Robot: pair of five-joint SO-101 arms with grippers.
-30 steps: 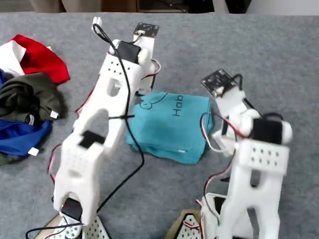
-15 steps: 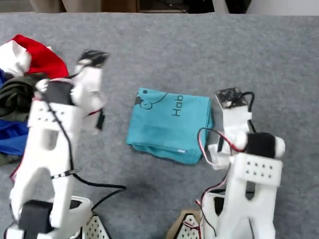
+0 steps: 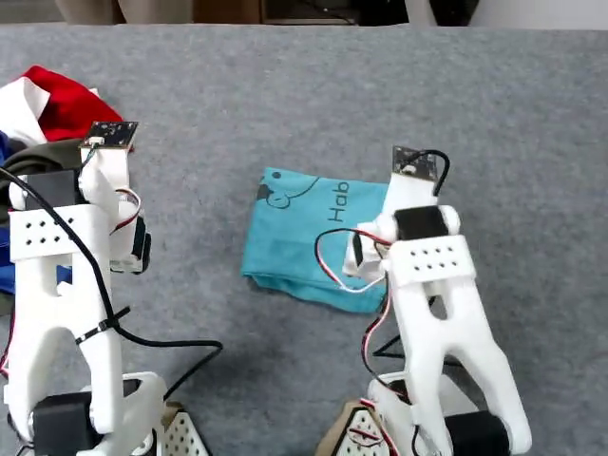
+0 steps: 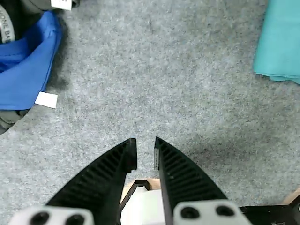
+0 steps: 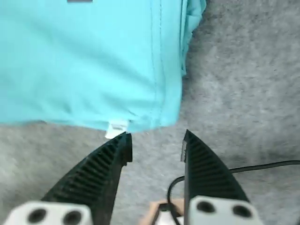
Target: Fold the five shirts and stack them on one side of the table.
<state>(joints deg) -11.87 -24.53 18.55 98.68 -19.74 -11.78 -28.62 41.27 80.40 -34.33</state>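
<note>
Teal shirt [image 3: 318, 237]: folded into a flat rectangle and laid mid-table, between the two arms, with print on its upper face.
Teal shirt, right wrist view [image 5: 84, 61]: stacked folded layers are seen along one side, and a small white tag [image 5: 116, 127] is seen at the hem.
Pile: unfolded shirts are heaped at the table's far left edge, well apart from the teal shirt.
Red shirt [image 3: 66, 100]: seen at the far end of the pile, with white cloth [image 3: 19, 103] just beside it.
Blue shirt [image 4: 23, 70]: crumpled at the near end of the pile, with a white label [image 4: 46, 100] lying at its edge.
Dark shirt [image 4: 23, 11]: lain against the blue shirt.
Left arm [image 3: 57, 247]: held above bare table, just beside the pile.
Left gripper [image 4: 144, 152]: fingers are parted by a narrow gap only, nothing is held, and bare table [image 4: 164, 70] lies beneath.
Right arm [image 3: 427, 256]: held over the near right corner of the teal shirt.
Right gripper [image 5: 154, 140]: fingers are partly open, nothing is held, and the tips are set just off the shirt's hem, one tip right beside the tag; contact cannot be told.
Table: covered in grey felt.
Cable [image 5: 243, 168]: a black lead is seen beside the right gripper.
</note>
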